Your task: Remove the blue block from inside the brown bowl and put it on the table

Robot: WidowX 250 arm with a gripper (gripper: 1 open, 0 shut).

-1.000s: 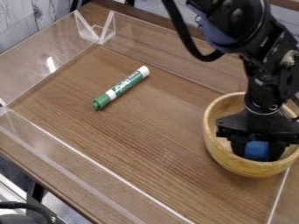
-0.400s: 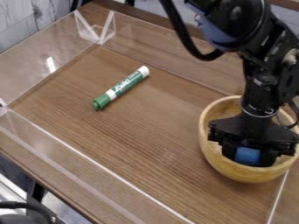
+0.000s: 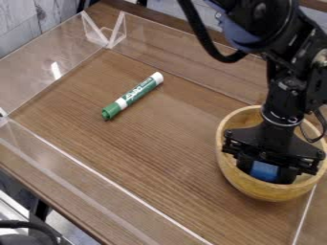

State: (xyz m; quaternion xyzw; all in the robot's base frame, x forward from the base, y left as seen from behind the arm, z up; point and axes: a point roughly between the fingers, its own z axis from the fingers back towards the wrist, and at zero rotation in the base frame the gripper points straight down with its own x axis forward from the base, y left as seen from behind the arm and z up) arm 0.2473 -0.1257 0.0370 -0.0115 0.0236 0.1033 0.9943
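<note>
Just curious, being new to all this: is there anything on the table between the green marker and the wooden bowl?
No. In the camera view, only bare table lies between the green marker and the brown bowl.

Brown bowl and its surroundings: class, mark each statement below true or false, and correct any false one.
1. The blue block lies on the table. False: it is inside the brown bowl, between the fingers.
2. The gripper is shut on the blue block. True.
3. The green marker sits in the bowl. False: it lies on the table, left of the bowl.
4. The gripper points down into the bowl. True.
</note>
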